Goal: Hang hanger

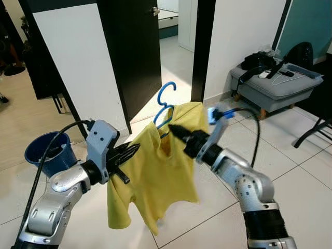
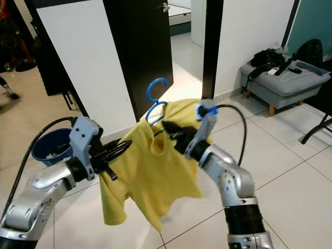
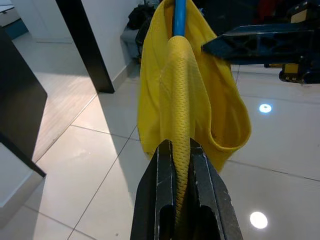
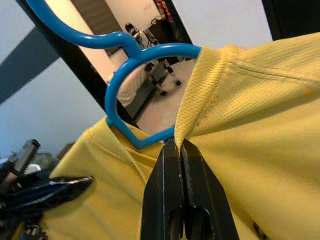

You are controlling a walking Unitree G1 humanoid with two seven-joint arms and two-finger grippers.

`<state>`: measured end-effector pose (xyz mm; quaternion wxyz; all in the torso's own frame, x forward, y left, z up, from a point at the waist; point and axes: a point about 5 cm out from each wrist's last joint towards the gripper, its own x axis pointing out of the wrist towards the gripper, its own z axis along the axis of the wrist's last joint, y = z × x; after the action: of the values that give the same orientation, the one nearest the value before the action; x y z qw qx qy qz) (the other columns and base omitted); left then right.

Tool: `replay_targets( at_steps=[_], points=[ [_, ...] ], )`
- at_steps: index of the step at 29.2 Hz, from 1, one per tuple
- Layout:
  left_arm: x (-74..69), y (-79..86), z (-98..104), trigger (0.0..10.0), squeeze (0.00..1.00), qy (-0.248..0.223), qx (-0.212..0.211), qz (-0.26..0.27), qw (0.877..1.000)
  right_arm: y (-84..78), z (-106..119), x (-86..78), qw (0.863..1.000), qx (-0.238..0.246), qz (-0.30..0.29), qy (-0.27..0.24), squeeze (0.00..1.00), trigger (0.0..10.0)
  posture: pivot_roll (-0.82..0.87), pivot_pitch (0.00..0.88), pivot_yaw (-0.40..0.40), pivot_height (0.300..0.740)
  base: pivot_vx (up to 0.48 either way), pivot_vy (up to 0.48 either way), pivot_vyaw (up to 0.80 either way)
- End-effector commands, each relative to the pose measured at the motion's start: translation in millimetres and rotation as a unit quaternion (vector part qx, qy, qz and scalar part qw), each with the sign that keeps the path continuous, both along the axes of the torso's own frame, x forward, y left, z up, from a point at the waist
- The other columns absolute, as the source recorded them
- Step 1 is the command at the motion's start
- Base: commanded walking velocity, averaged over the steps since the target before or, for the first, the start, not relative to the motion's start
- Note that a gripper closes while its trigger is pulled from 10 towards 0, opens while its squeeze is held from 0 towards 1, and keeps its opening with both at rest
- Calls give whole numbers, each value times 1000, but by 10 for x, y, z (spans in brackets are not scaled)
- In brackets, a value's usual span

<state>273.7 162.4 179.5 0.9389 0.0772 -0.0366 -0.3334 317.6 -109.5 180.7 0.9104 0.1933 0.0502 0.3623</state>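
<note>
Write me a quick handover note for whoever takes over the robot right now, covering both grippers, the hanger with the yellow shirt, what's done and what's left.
Left gripper: shut on the yellow shirt's shoulder, where it drapes over the hanger's end.
Right gripper: shut on the shirt's collar at the base of the blue hanger.
Where things are: the shirt is on the hanger, held up in the air between both arms over the tiled floor; the hook points up, free.
Done: shirt on the hanger, lifted.
Left: hooking the hanger on a rail or rod; none can be seen from here, so one likely needs finding first.
</note>
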Motion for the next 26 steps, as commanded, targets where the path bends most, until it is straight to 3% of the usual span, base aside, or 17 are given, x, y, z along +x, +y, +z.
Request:
replay_targets(
  at_steps=[1,2,5,6,7,9,10,11,12,13,20,22,23,26],
  points=[
    [-7,85,27,10000,0,-4,5,3,1000,-4,-3,-2,1000,-30,1,-6,0,0,-90,0,41,740,0,0,0],
    [-22,96,9,10000,0,0,14,-6,1000,-74,-43,27,998,-57,-22,-2,0,3647,-90,0,41,740,0,0,0],
    [-30,101,-3,10000,0,3,20,-12,1000,-125,-69,48,996,-75,-37,0,0,3647,-92,0,39,740,0,0,0],
    [-40,106,-19,10000,0,7,23,-17,1000,-200,-90,85,994,-91,-62,2,0,10000,-92,0,39,740,0,0,0],
    [-40,106,-19,10000,0,7,23,-17,1000,-200,-90,85,994,-91,-62,2,0,10000,-92,0,39,740,0,0,0],
    [-101,104,-112,10000,0,25,49,-43,998,-420,-111,183,984,-115,-133,-2,0,10000,-92,0,39,740,0,0,0],
    [-101,104,-112,10000,0,25,49,-43,998,-420,-111,183,984,-115,-133,-2,0,10000,-92,0,39,740,0,0,0],
    [-133,99,-154,10000,0,33,60,-56,996,-496,-113,206,980,-121,-155,-2,204,10000,-92,0,39,740,0,0,0],
    [-133,99,-154,10000,0,33,60,-56,996,-496,-113,206,980,-121,-155,-2,204,10000,-92,0,39,740,0,0,0],
    [-193,109,-243,10000,0,54,74,-77,993,-566,-52,190,981,-116,-155,-15,1000,10000,-99,0,42,740,0,0,0],
    [-168,146,-257,10000,0,55,73,-64,994,-491,-14,94,989,-107,-103,-26,1000,10000,-99,0,43,740,0,0,0],
    [-67,178,-244,10000,0,43,54,-19,997,-433,-52,25,991,-106,-72,-30,1000,10000,-97,0,40,740,0,0,0],
    [-16,190,-257,10000,0,41,34,10,999,-478,-100,36,990,-109,-88,-24,1000,10000,-97,0,40,740,0,0,0],
    [14,196,-269,10000,0,40,20,28,999,-517,-134,50,988,-111,-103,-20,1000,10000,-97,0,40,740,0,0,0]
  ],
)
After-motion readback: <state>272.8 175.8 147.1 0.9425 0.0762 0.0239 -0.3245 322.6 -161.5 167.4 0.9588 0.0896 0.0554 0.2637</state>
